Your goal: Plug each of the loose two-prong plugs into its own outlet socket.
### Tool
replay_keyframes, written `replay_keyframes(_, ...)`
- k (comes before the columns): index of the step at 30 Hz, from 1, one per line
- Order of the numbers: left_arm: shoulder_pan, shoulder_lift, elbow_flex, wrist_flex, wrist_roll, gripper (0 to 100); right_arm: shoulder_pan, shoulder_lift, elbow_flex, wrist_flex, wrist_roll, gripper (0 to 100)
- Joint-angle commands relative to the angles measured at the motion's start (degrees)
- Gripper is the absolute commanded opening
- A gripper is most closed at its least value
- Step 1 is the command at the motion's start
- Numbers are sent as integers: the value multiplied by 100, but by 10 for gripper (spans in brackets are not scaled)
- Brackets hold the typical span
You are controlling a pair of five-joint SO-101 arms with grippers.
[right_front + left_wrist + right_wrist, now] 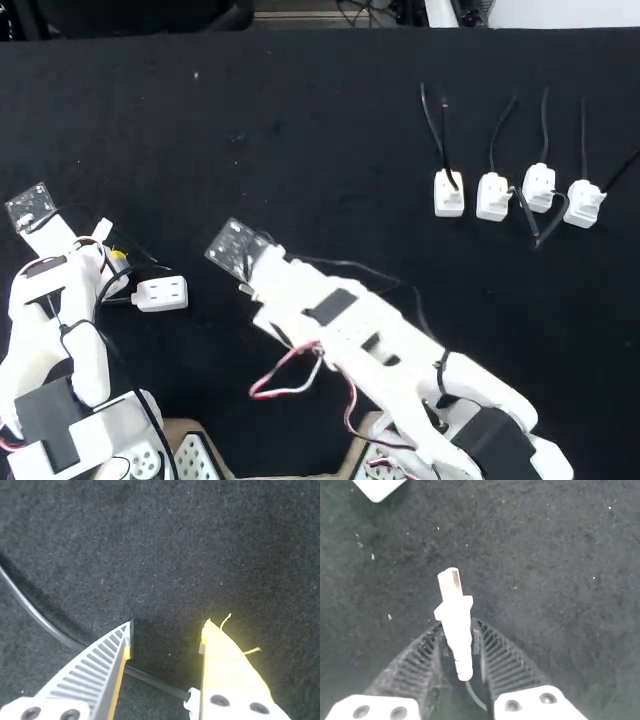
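Firmly, the right tool point(456, 630) clamps a white plug point(453, 602).

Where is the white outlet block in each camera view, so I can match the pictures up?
High view: outlet block lies on the black cloth, beside the left arm.
Left wrist view: a black cord, probably the block's, passes between the open jaws.
Right wrist view: a white corner, probably the block, at the picture's edge ahead of the held plug.
Shared landmark: the black cloth.
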Motion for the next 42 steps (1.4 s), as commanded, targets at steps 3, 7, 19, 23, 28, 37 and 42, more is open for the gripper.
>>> replay_keyframes(3, -145, -466, -303, 791, 0, 230, 105, -312, 57, -352, 0, 11)
replay_keyframes(7, -101, -1327, -391, 1310, -9, 230, 264, -330, 66, -352, 0, 11)
replay_keyframes(19, 602, -4387, 40, 1653, -9, 230, 229, -338, 75, -369, -360, 11)
replay_keyframes(23, 945, -4923, 760, 1160, 35, 230, 132, -347, 66, -396, -448, 11)
replay_keyframes(28, 1481, -5688, 1657, 774, 0, 230, -149, -901, 268, -440, -448, 11)
replay_keyframes(37, 1684, -7059, 2281, 985, 0, 230, -378, -2158, 1112, -923, -457, 11)
replay_keyframes(42, 1692, -7464, 2563, 976, 44, 230, -378, -2070, 1446, -1846, -457, 11)
